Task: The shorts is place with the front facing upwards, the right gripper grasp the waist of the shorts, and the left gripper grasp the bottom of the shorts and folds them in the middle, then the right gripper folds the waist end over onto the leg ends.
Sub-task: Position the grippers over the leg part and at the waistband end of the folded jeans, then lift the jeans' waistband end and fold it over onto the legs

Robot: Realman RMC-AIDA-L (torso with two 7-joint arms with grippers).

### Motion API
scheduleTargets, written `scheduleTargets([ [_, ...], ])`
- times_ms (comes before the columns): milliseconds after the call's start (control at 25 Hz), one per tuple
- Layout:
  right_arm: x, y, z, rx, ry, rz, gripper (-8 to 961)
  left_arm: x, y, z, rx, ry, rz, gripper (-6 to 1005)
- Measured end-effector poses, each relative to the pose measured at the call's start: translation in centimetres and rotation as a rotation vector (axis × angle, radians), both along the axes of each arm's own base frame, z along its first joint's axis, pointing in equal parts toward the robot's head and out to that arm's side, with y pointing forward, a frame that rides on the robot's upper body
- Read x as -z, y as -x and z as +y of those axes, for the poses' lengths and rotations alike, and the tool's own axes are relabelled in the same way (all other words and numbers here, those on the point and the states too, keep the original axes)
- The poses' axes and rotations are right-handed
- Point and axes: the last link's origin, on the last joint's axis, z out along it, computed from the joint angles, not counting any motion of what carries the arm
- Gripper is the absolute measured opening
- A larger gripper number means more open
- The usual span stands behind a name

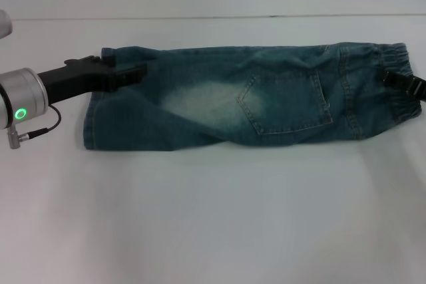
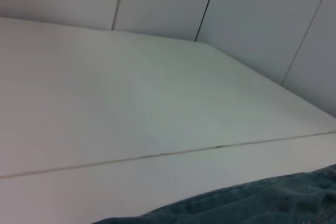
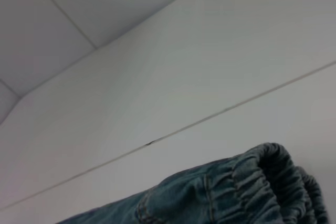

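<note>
The blue denim shorts (image 1: 253, 94) lie flat across the white table (image 1: 213, 217), folded lengthwise, with a back pocket facing up. The leg ends are at the left and the elastic waist (image 1: 393, 58) is at the right. My left gripper (image 1: 133, 72) hovers over the far corner of the leg ends. My right gripper (image 1: 401, 82) sits on the waistband at the right edge of the view. A strip of denim (image 2: 262, 203) shows in the left wrist view. The right wrist view shows the gathered waistband (image 3: 262, 182).
Bare white table surface lies in front of the shorts and behind them. A thin seam (image 1: 200, 17) runs across the table's far side. White wall panels (image 2: 252, 9) stand behind the table.
</note>
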Motion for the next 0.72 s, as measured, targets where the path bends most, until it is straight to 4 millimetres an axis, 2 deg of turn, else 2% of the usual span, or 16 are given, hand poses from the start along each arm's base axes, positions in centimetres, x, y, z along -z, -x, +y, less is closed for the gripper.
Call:
scheduleTargets([
  [80,-0.1,0.4,0.0,-0.033,0.013,0.001,768,0.1,-0.2,0.0,0.011,0.0,-0.004,811],
  [400,-0.7,1.9,-0.4,-0.14,0.037,0.022,459,1.6,-1.4,-0.5,0.109,-0.043,-0.085,812],
  [720,-2.0,2.6,-1.1,-0.191,0.056,0.068,155,4.7,-2.9,-0.9,0.193,-0.106,-0.172,809],
])
